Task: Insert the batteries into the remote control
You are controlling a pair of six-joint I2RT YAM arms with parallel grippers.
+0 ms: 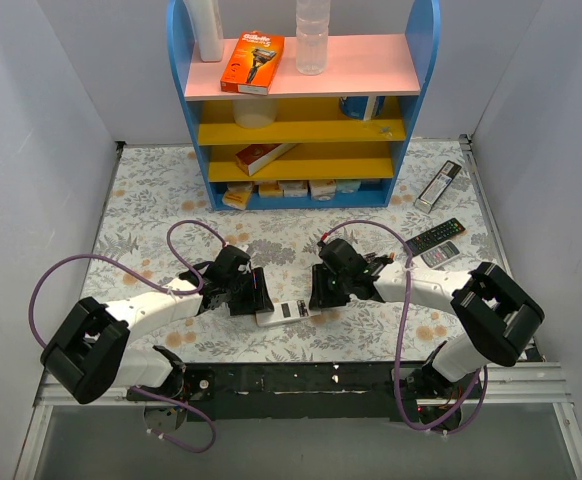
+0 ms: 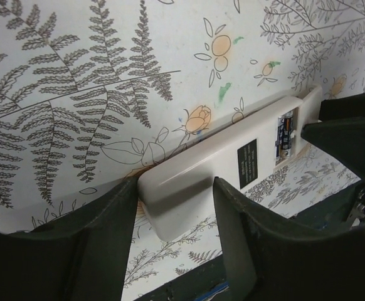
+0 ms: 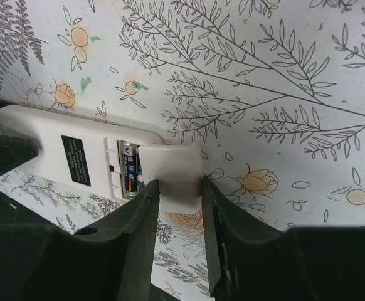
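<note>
Grip comes first: the left gripper is partly closed, and its two dark fingers bracket the rounded nine o'clock end of the remote control. One finger meets the remote's corner and the other overlaps its opposite edge, so this hand appears clamped on the casing rather than standing free of it. The right gripper is narrowed further, its fingers pressed against both sides of the white three o'clock end of the same remote, gripping it. Whether that end piece is a sliding cover or part of the body cannot be told. The remote lies back up on the floral table, at about six o'clock from the table's middle and close to the near edge, stretched between the two wrists. Its back carries a small black label. Just toward three o'clock of the label an open slot shows the batteries lying inside, dark with coloured markings, right beside the right hand's fingertips. At twelve o'clock stands a blue shelf unit, and toward two o'clock lie a black remote and a grey remote, well apart from both hands.
</note>
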